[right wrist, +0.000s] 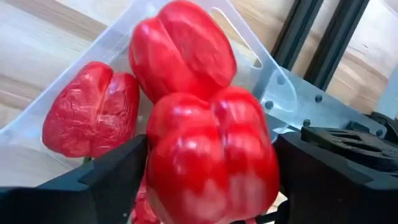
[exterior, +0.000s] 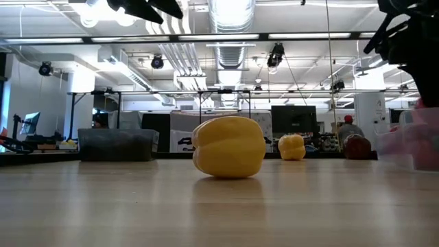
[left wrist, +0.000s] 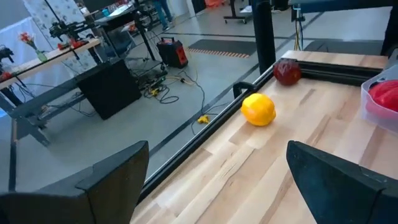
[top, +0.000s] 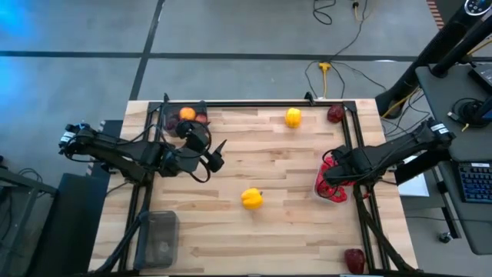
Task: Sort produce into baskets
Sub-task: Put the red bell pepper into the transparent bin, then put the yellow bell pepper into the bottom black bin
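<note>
Sorting roughly half done, by my read; loose pieces left on the table (top: 269,231): apple (top: 354,259) lower right of the high view, yellow pepper (top: 251,198) centre, second yellow pepper (top: 293,117) and second apple (top: 335,114) along the top edge. Dark bin (top: 160,240) lower left, contents unclear; clear bin (top: 333,187) mid-right holds red peppers; right gripper (right wrist: 211,174) over it, fingers spread either side of a red pepper (right wrist: 211,165), grip or release unclear; left gripper (top: 217,155) spread, empty, centre-left; upper-left bin (top: 171,115) holds an orange fruit (top: 187,114) and dark red pieces.
</note>
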Robot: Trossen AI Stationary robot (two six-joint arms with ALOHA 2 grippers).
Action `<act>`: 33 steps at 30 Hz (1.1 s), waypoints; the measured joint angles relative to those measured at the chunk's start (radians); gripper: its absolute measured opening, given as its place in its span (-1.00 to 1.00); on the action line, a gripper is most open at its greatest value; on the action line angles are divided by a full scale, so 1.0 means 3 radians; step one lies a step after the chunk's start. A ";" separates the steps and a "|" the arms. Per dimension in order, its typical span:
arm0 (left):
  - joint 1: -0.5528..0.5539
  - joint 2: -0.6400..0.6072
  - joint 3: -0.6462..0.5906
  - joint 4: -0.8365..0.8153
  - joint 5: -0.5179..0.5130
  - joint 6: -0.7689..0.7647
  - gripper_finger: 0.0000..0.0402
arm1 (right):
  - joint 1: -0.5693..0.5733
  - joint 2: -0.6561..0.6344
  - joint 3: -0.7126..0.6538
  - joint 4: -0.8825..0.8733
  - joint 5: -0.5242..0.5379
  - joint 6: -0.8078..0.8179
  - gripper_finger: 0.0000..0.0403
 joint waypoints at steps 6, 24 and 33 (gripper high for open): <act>0.0003 -0.0027 0.0000 0.0300 -0.0001 0.0228 0.80 | -0.0007 -0.0019 0.0087 0.0365 -0.0045 -0.0218 0.81; 0.0015 -0.0550 0.0000 0.0458 0.1679 0.0466 0.80 | -0.0226 0.0029 0.1003 0.1276 0.1304 -0.0785 0.81; -0.0062 -0.0151 -0.0040 -0.0057 0.3520 -0.0359 0.80 | -0.0234 0.0556 0.0729 0.2866 0.0790 -0.2621 0.81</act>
